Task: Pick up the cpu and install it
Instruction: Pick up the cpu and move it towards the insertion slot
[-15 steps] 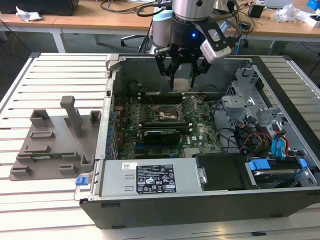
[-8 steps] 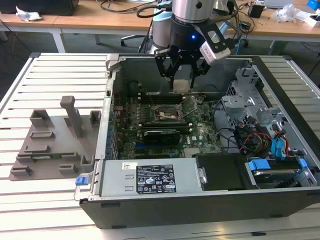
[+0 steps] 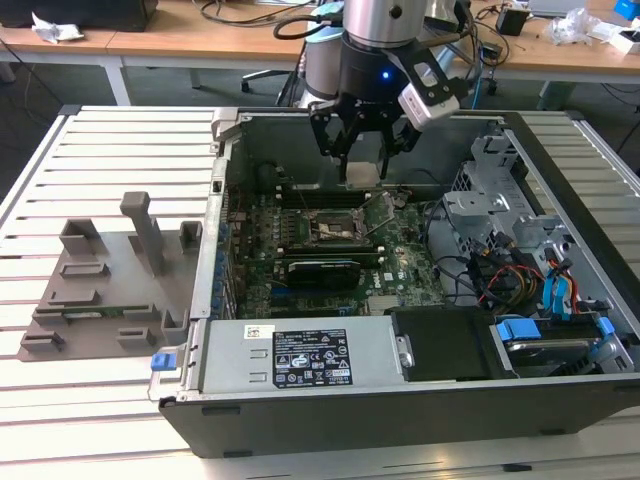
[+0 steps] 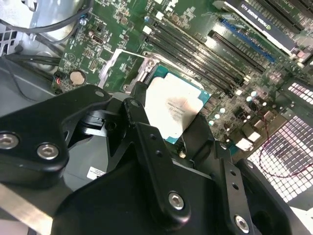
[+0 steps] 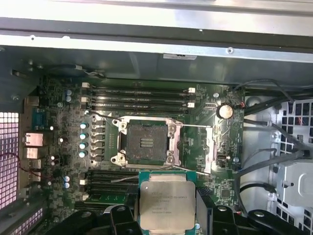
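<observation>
Above the motherboard (image 5: 63, 147) inside the opened computer case (image 3: 400, 410), the end effector (image 3: 362, 162) hangs with the cpu (image 5: 167, 205) clamped between its black fingers (image 5: 122, 218). The jaws are drawn in to the chip's width and press on two opposite edges. The chip is clear of the board, near the socket (image 5: 145, 142) but not yet over it.

Handling, as a judgement: the cpu is light, thin and rigid, with a smooth metal lid that offers little friction. The green rim around the lid is the only sensible purchase — the underside contacts and the socket's fine pins would both suffer from a scrape or a tilted drop. A modest, even squeeze on the edges looks sufficient, since more force would gain nothing on so slight a part.

What each view contributes:
- The first wrist view looks straight down on the socket, which is dark and unoccupied, with the coin cell (image 5: 224, 110) off to one side.
- The second wrist view looks obliquely along the fingers (image 4: 137, 117) and shows the cpu (image 4: 171, 105) seated between them, its printed lid facing the camera.
- The exterior view gives the overall setting — the case lying on a slatted surface (image 3: 100, 130), a grey fixture (image 3: 110, 290) well apart toward the exterior view's left, and the end effector's height over the board.
</observation>
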Motion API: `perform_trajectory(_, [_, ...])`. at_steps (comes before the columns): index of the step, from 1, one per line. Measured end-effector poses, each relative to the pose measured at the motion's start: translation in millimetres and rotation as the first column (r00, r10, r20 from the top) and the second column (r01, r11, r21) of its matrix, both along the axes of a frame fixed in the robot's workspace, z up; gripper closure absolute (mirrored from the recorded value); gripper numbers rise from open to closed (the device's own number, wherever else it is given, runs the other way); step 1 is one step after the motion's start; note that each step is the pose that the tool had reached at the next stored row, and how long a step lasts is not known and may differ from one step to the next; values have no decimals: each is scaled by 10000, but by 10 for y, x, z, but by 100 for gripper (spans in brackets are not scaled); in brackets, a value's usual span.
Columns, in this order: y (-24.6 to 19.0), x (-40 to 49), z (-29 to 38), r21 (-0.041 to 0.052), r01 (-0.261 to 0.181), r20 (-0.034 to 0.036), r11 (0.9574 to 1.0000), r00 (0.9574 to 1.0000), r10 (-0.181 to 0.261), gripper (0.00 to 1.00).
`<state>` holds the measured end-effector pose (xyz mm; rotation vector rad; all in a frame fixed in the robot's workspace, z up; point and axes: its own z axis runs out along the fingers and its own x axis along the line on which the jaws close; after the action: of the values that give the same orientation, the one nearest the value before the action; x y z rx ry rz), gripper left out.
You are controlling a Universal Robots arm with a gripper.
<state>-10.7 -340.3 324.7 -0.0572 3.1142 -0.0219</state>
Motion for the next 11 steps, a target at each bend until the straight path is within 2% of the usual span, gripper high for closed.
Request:
perform_trajectory(5, [131,-13,-50,-91,-17,-1,10000,10000,17,45])
perform_trajectory(11, [142,-130,-141,-90,-16,1,10000,10000,16,45])
